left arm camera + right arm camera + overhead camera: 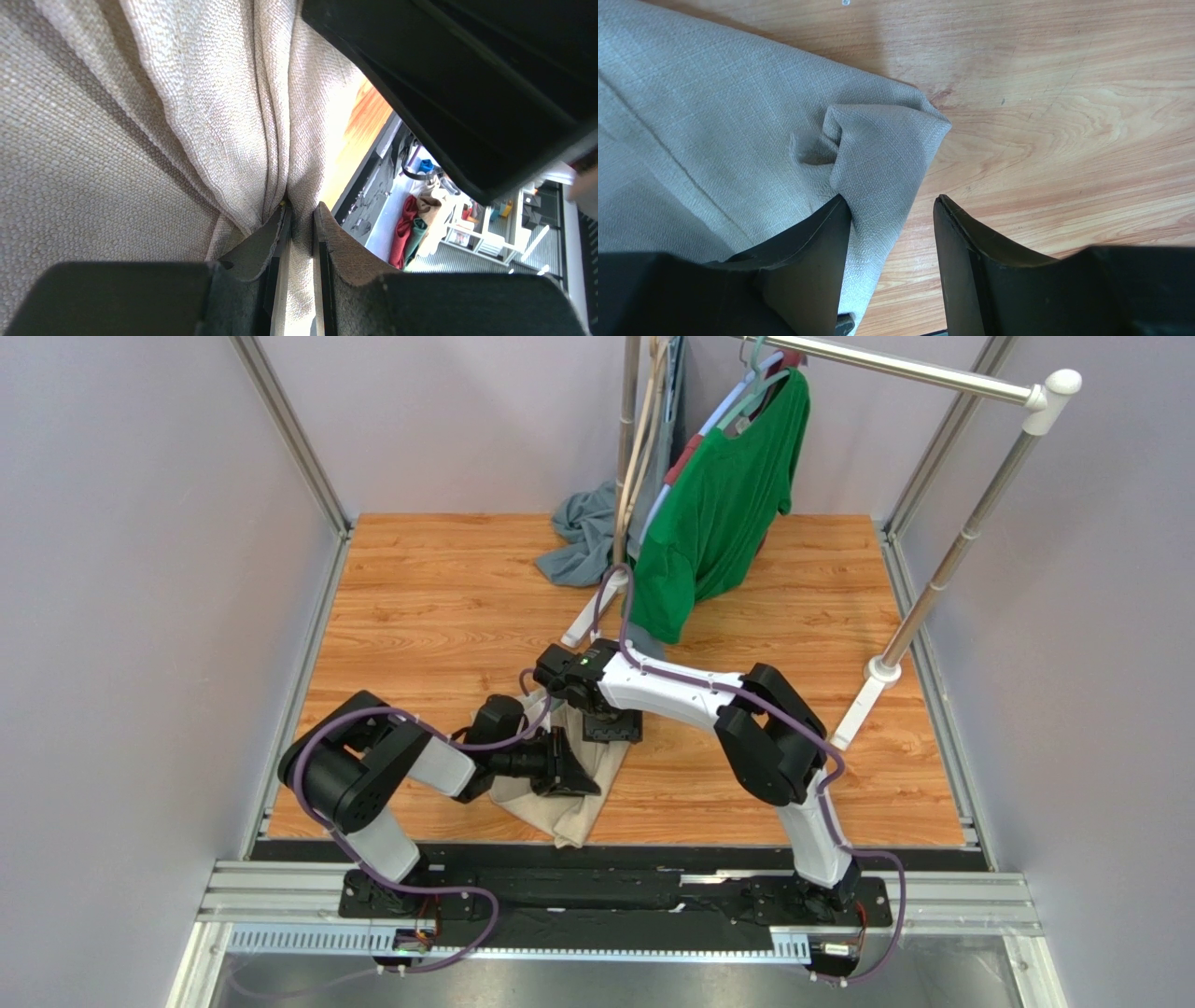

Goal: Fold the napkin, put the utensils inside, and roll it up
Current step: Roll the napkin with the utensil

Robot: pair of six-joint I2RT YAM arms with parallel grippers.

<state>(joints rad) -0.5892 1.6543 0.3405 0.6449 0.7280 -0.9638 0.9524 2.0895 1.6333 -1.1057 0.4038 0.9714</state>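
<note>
Folding in progress: the left gripper [302, 210] pinches a gathered bundle of pleats in the beige napkin [568, 809], which lies crumpled near the front middle of the wooden surface [421, 616]. The right gripper [891, 203] hangs with its jaws apart over a puckered corner of the cloth, one finger above fabric and the other above bare wood. The likely risk is a crooked fold. The left grip takes in several layers at once, so any pull could drag the whole napkin rather than a single edge and bunch it further. On the right, the corner is curled over itself, and jaws closing here might catch only the lip of the pucker and lose it, or trap a double layer and set a skewed crease. The two arms sit close together over the cloth and could foul each other. The fork shows in no view, so its whereabouts cannot be told.
</note>
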